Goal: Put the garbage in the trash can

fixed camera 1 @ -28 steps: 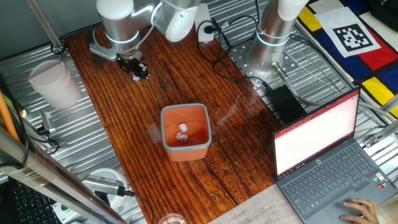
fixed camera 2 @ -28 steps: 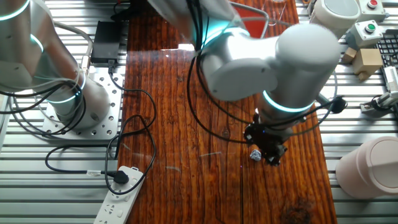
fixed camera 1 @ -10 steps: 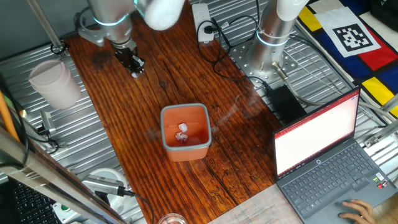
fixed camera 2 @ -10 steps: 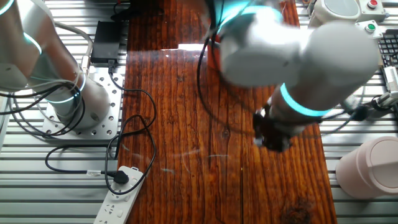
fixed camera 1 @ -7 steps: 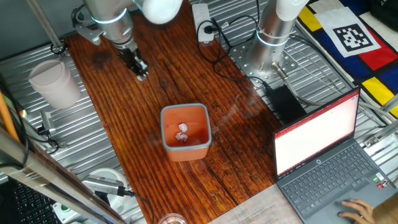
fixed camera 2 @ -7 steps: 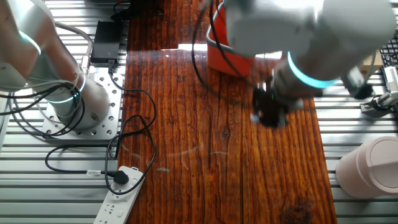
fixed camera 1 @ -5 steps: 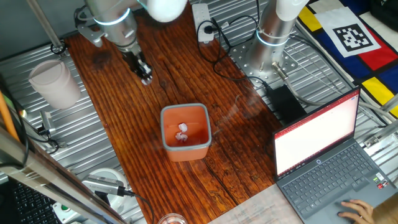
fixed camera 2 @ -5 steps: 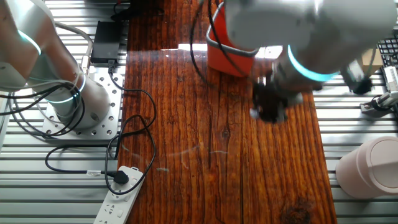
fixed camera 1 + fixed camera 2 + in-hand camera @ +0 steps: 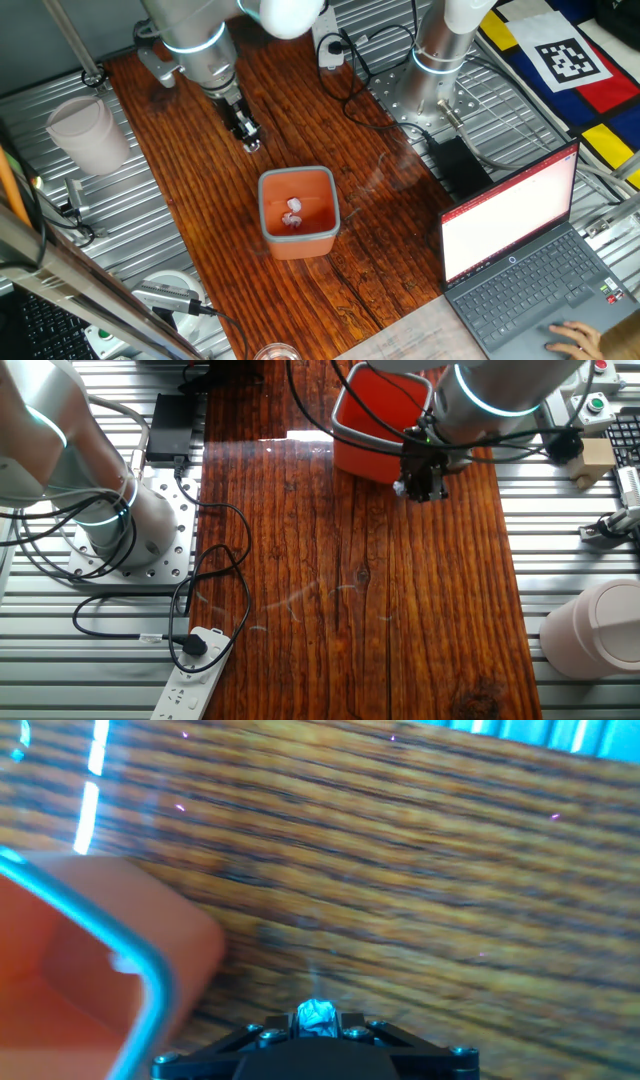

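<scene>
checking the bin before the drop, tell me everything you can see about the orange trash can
The trash can is a small terracotta-orange bin, square with rounded corners and a thick pale-edged rim, plastic by its look. It stands upright on the wooden tabletop, open at the top. A few small white crumpled scraps lie on its floor. Nothing touches it from outside; the hand, pinching another white scrap, is above the wood just beside one corner.
</scene>
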Tool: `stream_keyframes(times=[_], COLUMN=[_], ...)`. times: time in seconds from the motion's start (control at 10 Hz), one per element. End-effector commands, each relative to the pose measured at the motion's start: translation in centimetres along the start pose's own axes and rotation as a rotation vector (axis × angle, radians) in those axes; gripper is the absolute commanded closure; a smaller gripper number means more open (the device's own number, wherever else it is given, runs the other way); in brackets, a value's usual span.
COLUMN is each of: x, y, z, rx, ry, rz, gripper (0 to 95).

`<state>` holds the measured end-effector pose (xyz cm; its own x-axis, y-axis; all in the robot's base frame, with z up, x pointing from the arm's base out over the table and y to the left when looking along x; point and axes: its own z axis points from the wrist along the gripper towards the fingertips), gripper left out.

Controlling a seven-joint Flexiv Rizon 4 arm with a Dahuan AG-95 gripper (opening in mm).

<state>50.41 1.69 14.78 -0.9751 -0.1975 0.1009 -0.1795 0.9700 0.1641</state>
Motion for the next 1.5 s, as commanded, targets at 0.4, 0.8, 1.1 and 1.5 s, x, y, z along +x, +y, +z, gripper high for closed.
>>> stream_keyframes(times=[0.4, 0.8, 1.1, 1.5], x=[-0.1, -0.1, -0.1, 0.8], y=[-0.2, -0.2, -0.2, 2.5], z=[0.2, 0.2, 0.2, -1.7], rx=[0.253, 0.237, 0.139, -0.037], ry=[0.037, 0.002, 0.003, 0.005], rz=[-0.224, -0.291, -0.235, -0.14], gripper=[95.0, 95.0, 95.0, 95.0])
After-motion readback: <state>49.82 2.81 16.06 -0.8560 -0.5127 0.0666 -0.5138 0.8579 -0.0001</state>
